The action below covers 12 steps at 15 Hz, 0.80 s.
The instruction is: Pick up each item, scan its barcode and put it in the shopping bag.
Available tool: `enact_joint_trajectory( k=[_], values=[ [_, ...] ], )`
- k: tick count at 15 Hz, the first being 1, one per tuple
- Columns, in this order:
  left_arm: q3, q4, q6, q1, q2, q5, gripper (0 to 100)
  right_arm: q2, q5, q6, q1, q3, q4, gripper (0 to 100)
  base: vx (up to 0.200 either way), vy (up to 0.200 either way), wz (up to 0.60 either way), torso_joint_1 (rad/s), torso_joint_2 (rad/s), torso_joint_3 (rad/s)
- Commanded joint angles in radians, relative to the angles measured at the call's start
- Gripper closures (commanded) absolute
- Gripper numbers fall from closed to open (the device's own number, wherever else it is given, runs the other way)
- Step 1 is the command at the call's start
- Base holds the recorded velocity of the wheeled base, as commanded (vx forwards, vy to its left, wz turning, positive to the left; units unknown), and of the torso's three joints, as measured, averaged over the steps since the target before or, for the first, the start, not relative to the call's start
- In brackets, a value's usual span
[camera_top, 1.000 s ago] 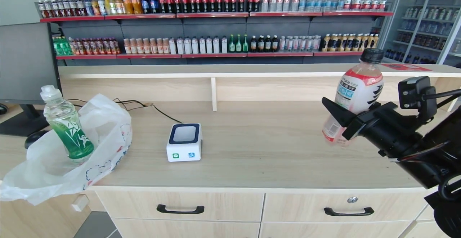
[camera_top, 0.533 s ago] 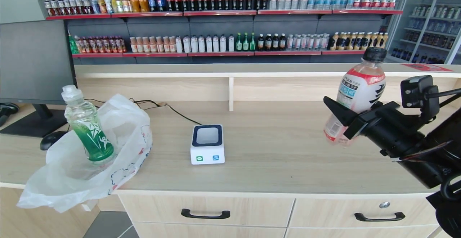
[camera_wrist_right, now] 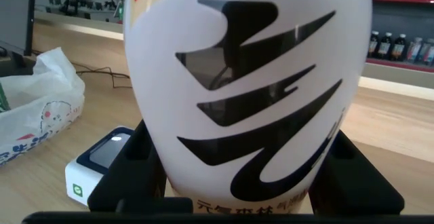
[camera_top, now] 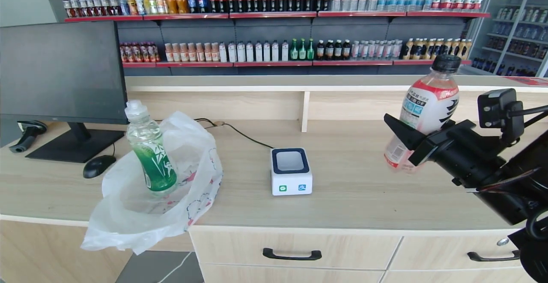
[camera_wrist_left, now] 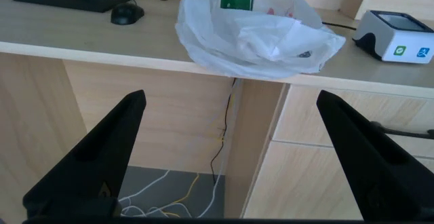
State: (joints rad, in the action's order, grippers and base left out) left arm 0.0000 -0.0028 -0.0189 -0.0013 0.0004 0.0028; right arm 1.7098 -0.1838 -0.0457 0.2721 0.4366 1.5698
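Note:
My right gripper [camera_top: 424, 135] is shut on a white and red drink bottle [camera_top: 430, 99] with a black cap, held tilted above the right end of the counter. Close up, the bottle [camera_wrist_right: 251, 95] sits between the black fingers [camera_wrist_right: 129, 166]. The white barcode scanner [camera_top: 291, 171] rests mid-counter, left of the held bottle. A white plastic shopping bag [camera_top: 141, 206] lies at the counter's front edge with a green-labelled bottle [camera_top: 150, 154] upright in it. My left gripper [camera_wrist_left: 230, 108] is open, low in front of the counter, facing the bag [camera_wrist_left: 251, 37] and scanner [camera_wrist_left: 400, 37].
A monitor [camera_top: 60, 69], a mouse [camera_top: 98, 166] and a handheld scanner [camera_top: 28, 133] occupy the counter's left end. A cable [camera_top: 239, 131] runs from the back ledge [camera_top: 299, 88] to the scanner. Drawers with black handles [camera_top: 292, 255] are below. Drink shelves line the far wall.
The head camera has shifted left, so the bag, scanner and monitor sit further right in the picture. The right gripper keeps the bottle in the same pose, now nearer the scanner.

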Motion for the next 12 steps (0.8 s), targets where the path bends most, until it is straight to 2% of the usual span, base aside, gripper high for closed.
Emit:
enact_joint_trajectory(
  k=[1,11,12],
  values=[
    [0.0,0.0,-0.001,0.0,0.0,0.0,0,-0.004,0.0,0.0,0.002,-0.001,0.001,100,0.0,0.2,0.0,0.007,0.0,0.007],
    [0.0,0.0,0.001,0.0,0.0,-0.001,0,-0.039,0.0,0.0,0.002,-0.033,0.001,100,0.0,0.2,0.0,0.004,0.0,0.0],
    [0.0,0.0,0.001,0.0,0.0,0.0,0,-0.039,0.0,0.0,0.002,-0.033,0.001,100,0.0,0.0,0.0,0.0,0.0,0.0]
  ],
)
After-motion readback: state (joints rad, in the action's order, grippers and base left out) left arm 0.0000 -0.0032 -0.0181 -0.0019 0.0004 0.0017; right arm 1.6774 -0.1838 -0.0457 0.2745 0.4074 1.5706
